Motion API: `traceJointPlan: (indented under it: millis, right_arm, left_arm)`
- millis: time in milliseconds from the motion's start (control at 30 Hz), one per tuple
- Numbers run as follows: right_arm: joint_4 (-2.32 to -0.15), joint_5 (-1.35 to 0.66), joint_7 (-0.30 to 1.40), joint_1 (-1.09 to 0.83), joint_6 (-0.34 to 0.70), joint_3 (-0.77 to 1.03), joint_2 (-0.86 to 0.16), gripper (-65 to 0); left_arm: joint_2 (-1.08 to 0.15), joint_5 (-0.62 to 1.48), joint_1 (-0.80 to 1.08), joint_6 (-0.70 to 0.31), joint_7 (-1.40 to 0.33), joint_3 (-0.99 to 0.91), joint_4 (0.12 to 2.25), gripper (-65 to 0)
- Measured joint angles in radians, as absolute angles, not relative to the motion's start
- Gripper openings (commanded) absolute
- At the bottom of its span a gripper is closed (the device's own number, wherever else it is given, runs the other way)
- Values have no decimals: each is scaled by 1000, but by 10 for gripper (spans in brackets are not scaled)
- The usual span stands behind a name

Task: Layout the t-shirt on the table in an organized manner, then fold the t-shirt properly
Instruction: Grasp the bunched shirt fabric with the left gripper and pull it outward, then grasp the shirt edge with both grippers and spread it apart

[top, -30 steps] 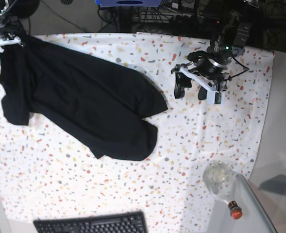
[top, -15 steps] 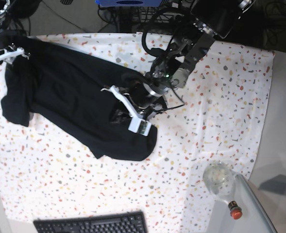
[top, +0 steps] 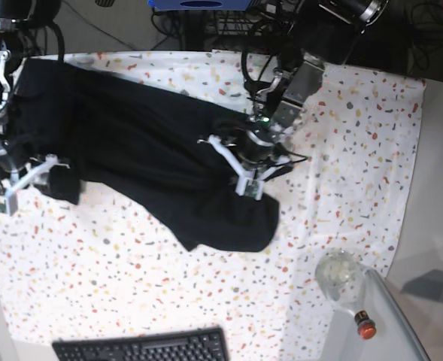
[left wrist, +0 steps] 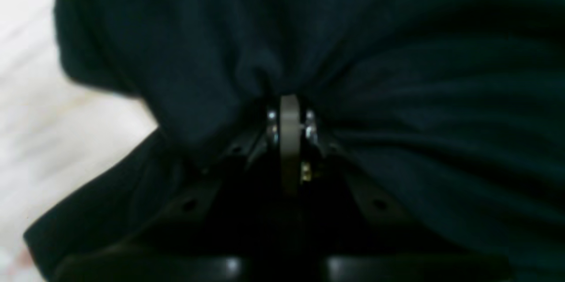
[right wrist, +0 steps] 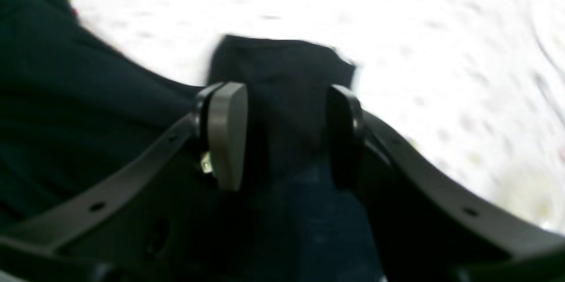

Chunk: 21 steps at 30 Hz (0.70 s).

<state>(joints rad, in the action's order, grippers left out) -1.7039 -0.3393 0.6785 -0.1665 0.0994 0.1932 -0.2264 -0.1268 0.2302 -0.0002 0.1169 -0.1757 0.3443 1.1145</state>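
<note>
Base view: near the counter's left edge, the right tool stands with its jaws parted, a flap of the t-shirt lying between them without being pinched, as the right wrist view confirms. The black t-shirt spreads rumpled from the far-left corner toward the counter's middle. There the left tool is clamped tight on a gathered fold of cloth. A keyboard sits at the near edge, a glass bottle toward the near-right corner.
</note>
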Motion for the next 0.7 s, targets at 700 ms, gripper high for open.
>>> traceJointPlan:
  millis: [700]
  right_arm:
    - [-1602,-360,735,159,-286,-502,-232,-257]
  left_arm:
    - [-208,223,206,147,-263,236,1457,-650]
